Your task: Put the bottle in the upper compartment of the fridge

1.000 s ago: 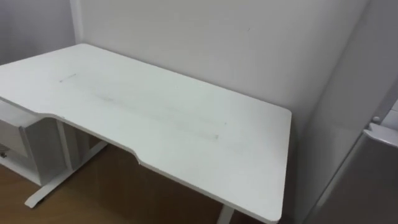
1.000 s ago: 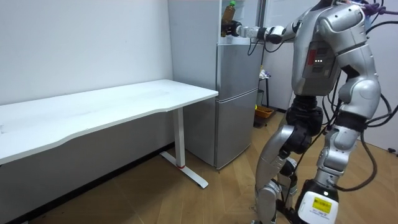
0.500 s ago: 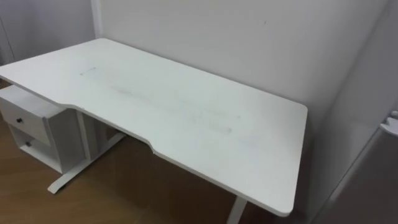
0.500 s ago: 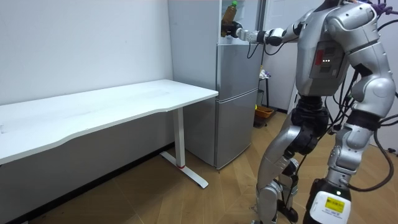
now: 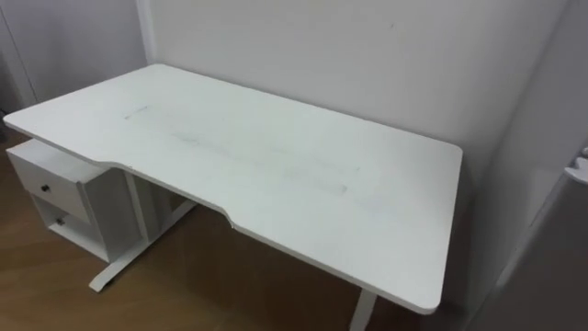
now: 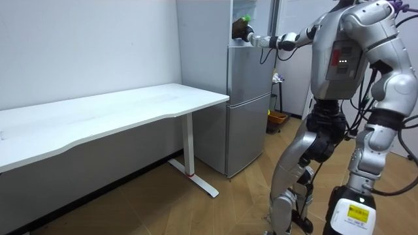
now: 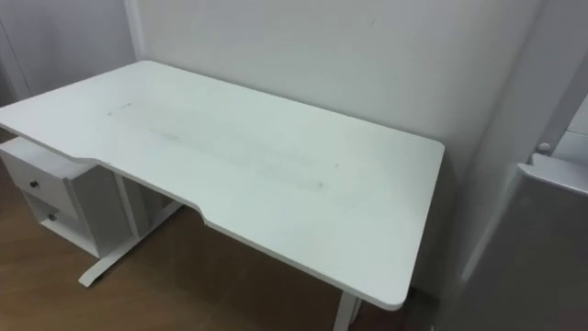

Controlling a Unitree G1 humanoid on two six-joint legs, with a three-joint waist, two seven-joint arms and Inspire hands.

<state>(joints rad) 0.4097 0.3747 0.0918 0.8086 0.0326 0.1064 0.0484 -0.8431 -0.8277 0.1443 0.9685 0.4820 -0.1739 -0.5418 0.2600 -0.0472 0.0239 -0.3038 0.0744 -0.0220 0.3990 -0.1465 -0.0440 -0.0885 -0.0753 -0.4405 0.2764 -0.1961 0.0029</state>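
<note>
In the room view I stand in front of the silver fridge [image 6: 248,104], my right arm stretched out to its open upper compartment [image 6: 253,16]. My right hand [image 6: 240,30] is shut on the bottle [image 6: 245,19], whose green cap shows just above the hand at the compartment's mouth. The rest of the bottle is hidden by the hand and the fridge wall. My left hand [image 6: 368,132] hangs by my hip, too small to read. The eye views look down at the white table [image 5: 276,175], with the fridge's edge [image 7: 551,175] at the far right.
The long white table [image 6: 117,114] stands along the wall, its end close to the fridge's side. A white drawer unit [image 5: 64,198] sits under its left end. Wooden floor [image 6: 215,209] lies open between me and the table.
The bottle stood upright above my right hand at the fridge's top; now it is lower and further into the compartment. The eye view has swung left.
</note>
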